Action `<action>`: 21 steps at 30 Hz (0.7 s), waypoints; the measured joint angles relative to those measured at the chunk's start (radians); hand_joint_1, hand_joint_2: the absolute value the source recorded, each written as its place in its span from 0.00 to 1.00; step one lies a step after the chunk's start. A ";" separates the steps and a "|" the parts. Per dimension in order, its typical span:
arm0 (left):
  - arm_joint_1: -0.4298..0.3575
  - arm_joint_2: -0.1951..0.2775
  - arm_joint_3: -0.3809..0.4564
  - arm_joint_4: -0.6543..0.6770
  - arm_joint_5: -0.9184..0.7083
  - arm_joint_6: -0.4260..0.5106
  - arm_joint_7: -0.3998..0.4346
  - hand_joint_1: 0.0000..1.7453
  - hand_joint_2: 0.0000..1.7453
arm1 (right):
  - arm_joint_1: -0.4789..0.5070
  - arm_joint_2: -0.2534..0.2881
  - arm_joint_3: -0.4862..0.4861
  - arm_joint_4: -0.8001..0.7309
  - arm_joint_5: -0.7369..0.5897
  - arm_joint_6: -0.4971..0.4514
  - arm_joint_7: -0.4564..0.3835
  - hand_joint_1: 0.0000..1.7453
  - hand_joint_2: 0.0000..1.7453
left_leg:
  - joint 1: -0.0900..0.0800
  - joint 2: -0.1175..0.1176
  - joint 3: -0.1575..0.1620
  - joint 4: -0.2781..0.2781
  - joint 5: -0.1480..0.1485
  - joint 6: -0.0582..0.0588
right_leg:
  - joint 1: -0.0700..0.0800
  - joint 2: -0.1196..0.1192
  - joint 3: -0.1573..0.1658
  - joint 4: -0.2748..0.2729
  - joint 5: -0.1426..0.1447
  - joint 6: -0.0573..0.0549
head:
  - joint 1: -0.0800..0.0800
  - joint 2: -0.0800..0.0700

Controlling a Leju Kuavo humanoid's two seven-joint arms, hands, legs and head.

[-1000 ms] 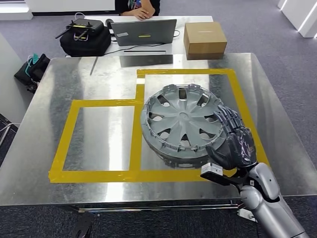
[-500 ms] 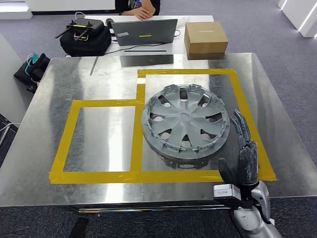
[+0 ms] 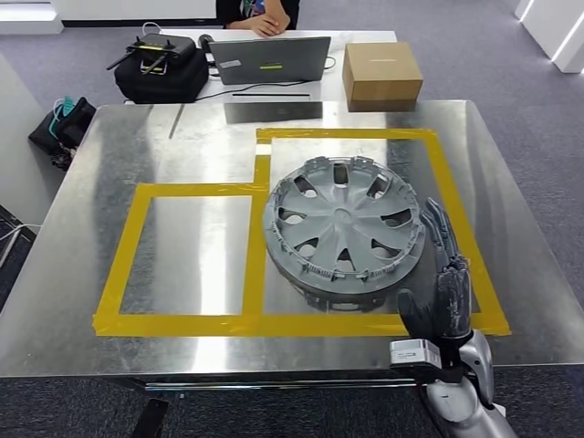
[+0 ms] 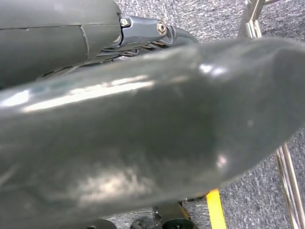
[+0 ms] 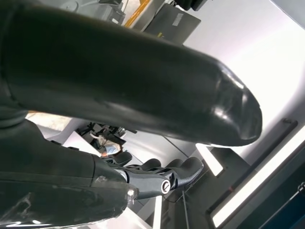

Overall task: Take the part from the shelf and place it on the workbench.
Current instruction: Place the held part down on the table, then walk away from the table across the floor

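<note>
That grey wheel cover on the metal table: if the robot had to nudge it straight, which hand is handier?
Probably the right hand. In the head view it hovers open beside the wheel cover, fingers apart and clear of the rim, over the yellow tape. The left hand seems to hang low, near the floor.

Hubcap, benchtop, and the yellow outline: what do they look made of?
Hubcap: likely moulded plastic with a matte silver-grey finish; thin spokes, clip tabs along the rim, only soft highlights.
Benchtop: sheet metal, probably brushed steel or aluminium; streaky reflections of the room.
Yellow outline: adhesive tape, slightly glossy; flat strips overlapping at the corners.
</note>
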 joint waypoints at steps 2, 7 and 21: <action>-0.001 -0.001 0.001 0.000 0.000 0.000 0.000 0.00 0.00 | -0.003 0.002 0.000 0.000 -0.006 0.000 -0.001 0.00 0.00 | -0.002 -0.002 -0.004 0.005 0.005 -0.010 | 0.001 0.003 0.043 -0.075 0.022 -0.007 | -0.001 0.000; 0.002 0.001 0.008 0.000 0.004 0.000 0.000 0.00 0.00 | -0.004 0.005 -0.001 0.000 -0.032 0.004 -0.002 0.00 0.00 | 0.004 0.000 -0.034 0.061 -0.044 -0.045 | -0.003 0.001 0.020 -0.082 0.048 -0.039 | -0.007 0.000; -0.003 -0.004 0.012 0.000 0.005 -0.001 -0.001 0.00 0.00 | -0.003 0.005 -0.002 0.001 -0.039 0.007 -0.003 0.00 0.00 | 0.031 0.006 0.099 -0.011 -0.087 -0.043 | -0.010 -0.009 -0.077 -0.075 0.119 0.008 | -0.013 0.000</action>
